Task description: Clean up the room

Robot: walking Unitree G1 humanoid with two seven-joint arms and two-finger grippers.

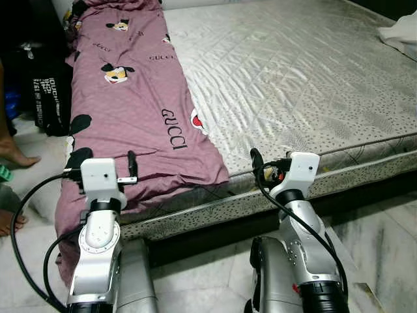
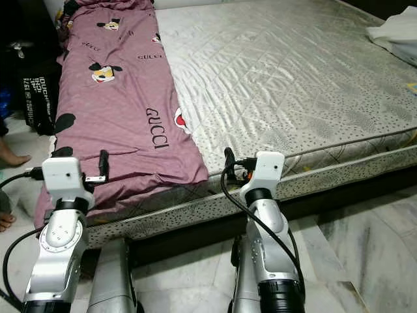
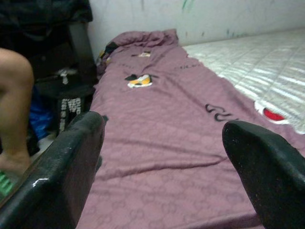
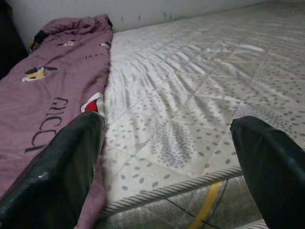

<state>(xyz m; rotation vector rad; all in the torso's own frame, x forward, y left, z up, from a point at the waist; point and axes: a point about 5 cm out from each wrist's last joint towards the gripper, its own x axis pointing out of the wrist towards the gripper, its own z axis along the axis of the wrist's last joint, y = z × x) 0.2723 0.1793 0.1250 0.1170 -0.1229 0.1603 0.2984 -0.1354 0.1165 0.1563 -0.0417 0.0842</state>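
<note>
- 1 mattress (image 1: 293,78): bare, quilted, shiny silver-grey fabric with a dotted print, corded piping along the edge. It lies straight ahead of both grippers.
- 1 blanket (image 1: 124,98): mauve, soft, lightly wrinkled, printed with cartoon mouse faces and black lettering. It runs as a long strip down the mattress's left side, directly ahead of the left gripper (image 3: 162,162); its near end drapes over the mattress edge toward the floor.
- Left gripper: 2 black fingers (image 3: 57,176) spread wide apart, holding nothing, hovering just short of the blanket's near end.
- Right gripper (image 4: 167,162): 2 black fingers (image 4: 271,167) also spread apart, empty, at the mattress's front edge; the blanket lies to its left.
- 1 white cloth (image 1: 401,32): crumpled, on the far right corner of the mattress, well apart from the right gripper.
- 1 black bag (image 1: 49,98) with white print, on the floor left of the left gripper.
- A person's bare feet (image 1: 13,153) stand further left, beside the bag.
- Floor (image 1: 378,235): pale marble-look tiles under both arms.
</note>
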